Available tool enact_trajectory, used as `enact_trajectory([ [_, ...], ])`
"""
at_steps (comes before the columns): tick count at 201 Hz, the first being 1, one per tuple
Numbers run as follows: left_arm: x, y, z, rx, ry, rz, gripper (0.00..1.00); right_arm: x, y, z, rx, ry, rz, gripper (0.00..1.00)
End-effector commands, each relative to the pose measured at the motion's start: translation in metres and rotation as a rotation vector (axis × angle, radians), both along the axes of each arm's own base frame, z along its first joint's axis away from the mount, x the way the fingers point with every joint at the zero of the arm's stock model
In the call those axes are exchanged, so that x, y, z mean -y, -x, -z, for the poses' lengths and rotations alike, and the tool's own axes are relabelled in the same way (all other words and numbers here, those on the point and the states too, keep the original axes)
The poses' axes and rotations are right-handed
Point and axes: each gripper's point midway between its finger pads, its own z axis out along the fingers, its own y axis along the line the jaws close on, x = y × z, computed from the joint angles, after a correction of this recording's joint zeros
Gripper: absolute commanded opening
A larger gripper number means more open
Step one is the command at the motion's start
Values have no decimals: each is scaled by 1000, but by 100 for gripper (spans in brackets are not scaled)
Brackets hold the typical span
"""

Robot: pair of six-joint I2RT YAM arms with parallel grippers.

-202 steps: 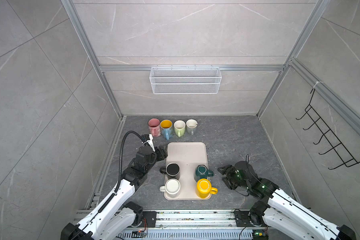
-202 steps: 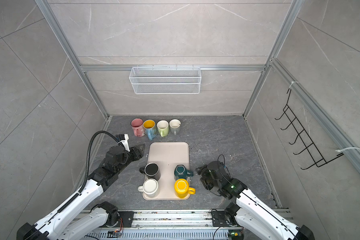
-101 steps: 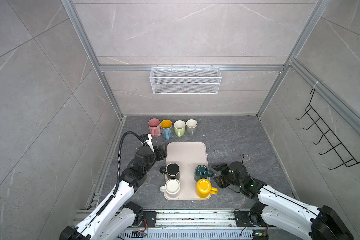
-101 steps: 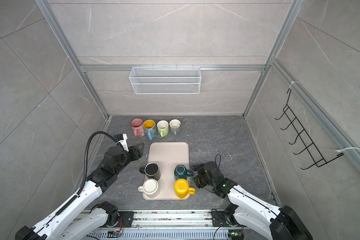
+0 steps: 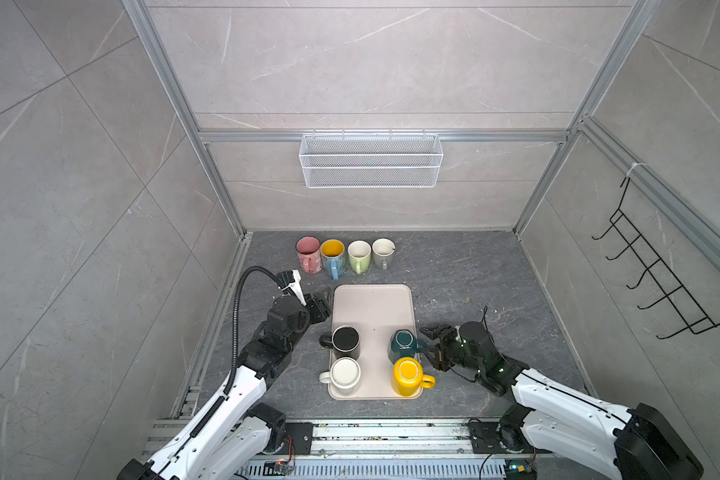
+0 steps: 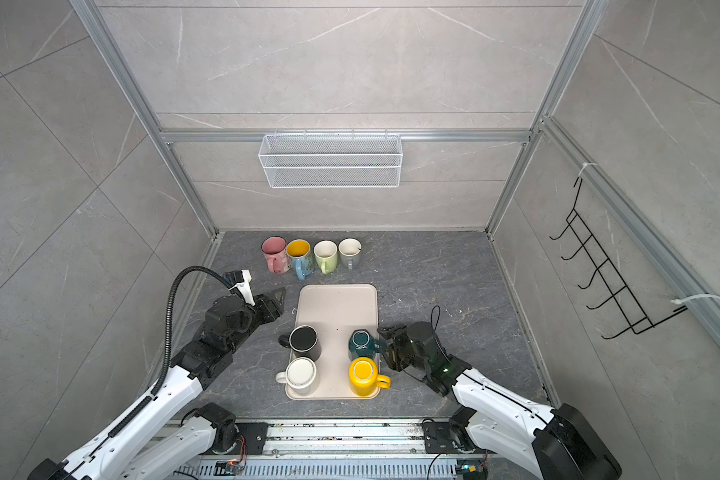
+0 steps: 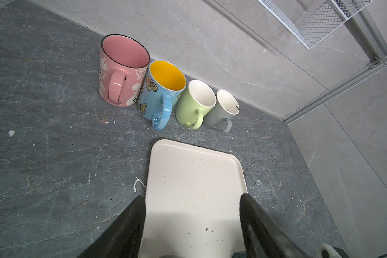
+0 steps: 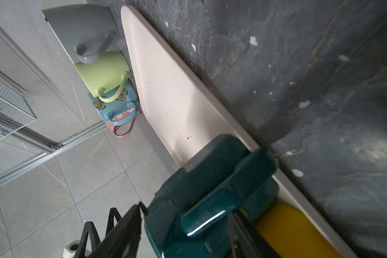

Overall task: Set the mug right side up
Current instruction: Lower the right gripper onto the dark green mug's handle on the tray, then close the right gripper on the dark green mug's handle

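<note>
The teal mug (image 5: 404, 343) stood upside down at the right edge of the tray (image 5: 375, 303), its handle (image 8: 210, 212) between the open jaws of the right gripper (image 5: 429, 347). A shallow grip could let the glossy handle slip in turning, knocking the yellow mug (image 5: 408, 374) just beside; the left gripper (image 7: 191, 201) hung open, empty

Glossy ceramic teal mug (image 8: 199, 178) (matt tray (image 8: 177, 93))
</note>
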Motion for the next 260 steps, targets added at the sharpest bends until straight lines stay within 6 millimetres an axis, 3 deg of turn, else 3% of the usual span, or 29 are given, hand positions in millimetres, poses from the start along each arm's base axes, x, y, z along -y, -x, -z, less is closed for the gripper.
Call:
enact_trajectory([
  [1,-4,-1,-12,38,23,-25,69,0,-4,0,16,-9,13,62],
  [260,-12,1,-16,48,-18,-47,69,-17,-31,10,38,-49,-21,37],
])
